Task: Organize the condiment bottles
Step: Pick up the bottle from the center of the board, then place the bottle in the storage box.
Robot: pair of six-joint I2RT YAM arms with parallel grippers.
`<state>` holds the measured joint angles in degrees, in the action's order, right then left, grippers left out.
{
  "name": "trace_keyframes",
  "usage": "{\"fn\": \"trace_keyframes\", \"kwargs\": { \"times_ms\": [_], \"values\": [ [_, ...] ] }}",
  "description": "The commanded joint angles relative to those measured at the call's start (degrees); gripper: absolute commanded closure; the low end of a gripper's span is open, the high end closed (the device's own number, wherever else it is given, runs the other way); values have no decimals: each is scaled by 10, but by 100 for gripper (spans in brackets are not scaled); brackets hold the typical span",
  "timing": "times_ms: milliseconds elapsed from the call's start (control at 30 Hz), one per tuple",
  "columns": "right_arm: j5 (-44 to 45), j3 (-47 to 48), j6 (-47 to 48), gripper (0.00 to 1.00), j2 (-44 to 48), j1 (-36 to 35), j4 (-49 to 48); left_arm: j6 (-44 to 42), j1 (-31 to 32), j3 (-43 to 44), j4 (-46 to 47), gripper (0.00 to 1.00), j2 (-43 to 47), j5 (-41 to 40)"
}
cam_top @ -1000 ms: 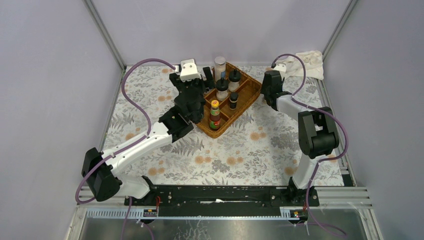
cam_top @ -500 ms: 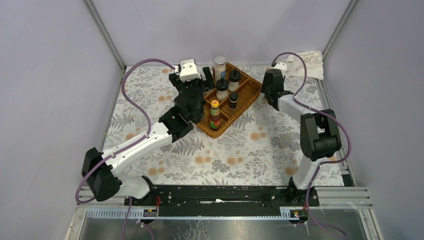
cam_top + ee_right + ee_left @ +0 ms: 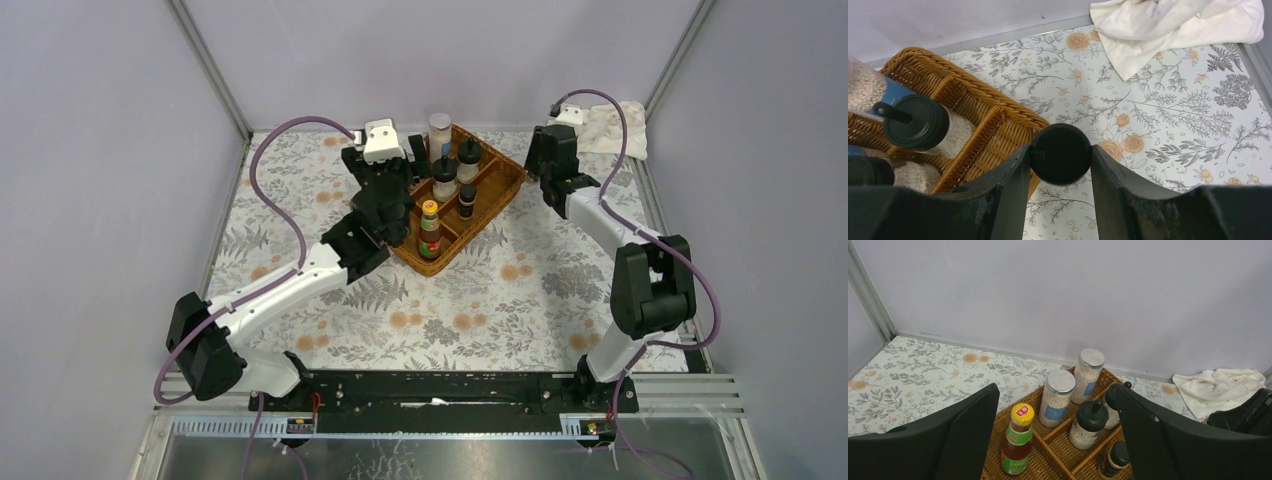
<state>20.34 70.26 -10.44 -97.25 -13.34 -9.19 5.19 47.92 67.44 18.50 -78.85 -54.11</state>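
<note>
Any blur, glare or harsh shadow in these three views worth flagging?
Top external: even soft light, no glare, wicker tray sharp. Left wrist: sauce bottle crisp; the left gripper's fingers, close to the lens, are very dark. Right wrist: black lid in focus, faint shadows only.

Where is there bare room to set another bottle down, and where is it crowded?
Free: floral tablecloth between the left arm and right arm, nearer than the brown wicker divided tray; also the far-left corner. Crowded: the tray, and beside it the black-lidded jar in the right gripper.

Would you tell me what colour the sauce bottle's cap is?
The cap is yellow; the left wrist view shows it best.
</note>
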Motion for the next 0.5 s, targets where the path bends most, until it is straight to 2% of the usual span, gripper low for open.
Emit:
{"fn": "trace_keyframes", "kwargs": {
  "times_ms": [0,467],
  "values": [
    [-36,33,13,100,28,-5,1,3,0,11,29,10,-12,-15],
    [-91,66,38,100,-6,-40,11,5,0,25,23,10,-24,-12]
  ]
}}
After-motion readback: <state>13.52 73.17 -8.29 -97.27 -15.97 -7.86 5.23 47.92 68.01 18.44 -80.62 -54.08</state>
